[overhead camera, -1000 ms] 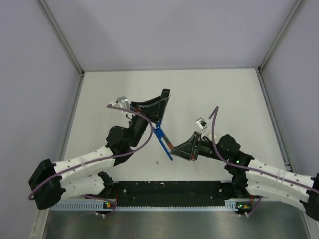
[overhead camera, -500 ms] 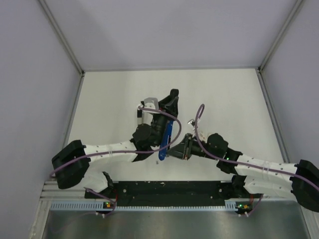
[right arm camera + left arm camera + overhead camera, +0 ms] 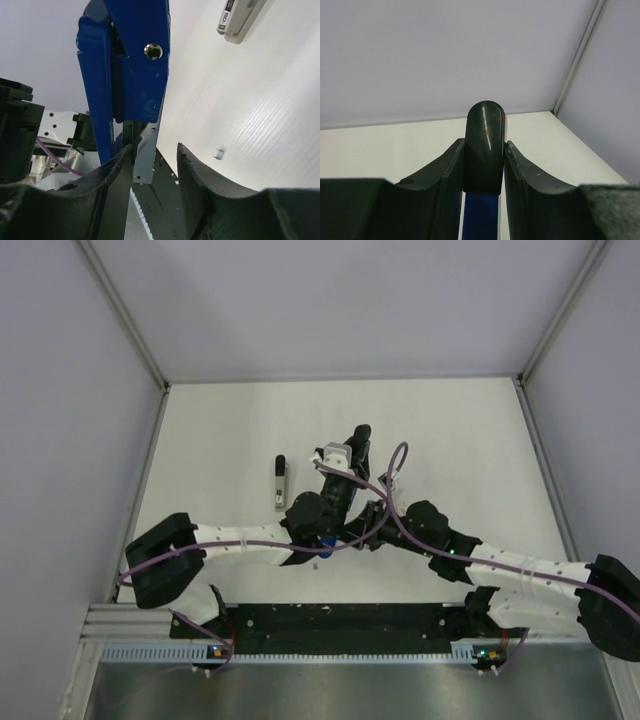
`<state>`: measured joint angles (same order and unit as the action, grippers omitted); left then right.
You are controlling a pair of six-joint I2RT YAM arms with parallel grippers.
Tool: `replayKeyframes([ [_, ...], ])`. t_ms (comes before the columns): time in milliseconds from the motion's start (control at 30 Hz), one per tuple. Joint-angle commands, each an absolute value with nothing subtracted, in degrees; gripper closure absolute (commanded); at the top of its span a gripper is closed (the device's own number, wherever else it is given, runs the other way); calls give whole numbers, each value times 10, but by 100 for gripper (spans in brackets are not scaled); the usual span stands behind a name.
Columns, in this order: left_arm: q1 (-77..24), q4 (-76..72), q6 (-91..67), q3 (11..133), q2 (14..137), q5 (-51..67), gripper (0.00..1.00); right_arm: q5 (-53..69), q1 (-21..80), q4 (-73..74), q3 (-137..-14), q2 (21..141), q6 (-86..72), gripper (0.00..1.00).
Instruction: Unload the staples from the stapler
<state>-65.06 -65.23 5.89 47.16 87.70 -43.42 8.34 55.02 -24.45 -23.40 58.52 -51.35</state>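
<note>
Just right of the grey bar (image 3: 281, 483), held aloft, the stapler (image 3: 135, 75) sits pinched tight in the left gripper (image 3: 484, 145). The right gripper (image 3: 154, 147) stands parted around its silvery rail, gripping nothing. A tiny block of staples (image 3: 219, 153) lies loose, apart from that bar.

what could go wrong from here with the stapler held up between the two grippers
1. The left gripper pinches only the rounded black end of the small blue stapler, so a tug could swing or slip it.
2. Its silvery metal rail lies against one finger of the right gripper, the other finger apart; closing may knock it sideways.
3. A tiny pale staple block lies loose on the white table; more may scatter.
</note>
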Motion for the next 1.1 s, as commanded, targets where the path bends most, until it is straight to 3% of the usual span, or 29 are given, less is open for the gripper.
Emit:
replayKeyframes([
  [0, -655, -696, 80, 493, 882, -436, 100, 71, 540, -280, -277, 602, -483, 60],
  [833, -654, -391, 2, 506, 701, -323, 100, -83, 535, 27, -352, 486, -331, 60],
  [1067, -655, -301, -5, 510, 670, -346, 100, -109, 536, 87, -371, 447, -319, 60],
])
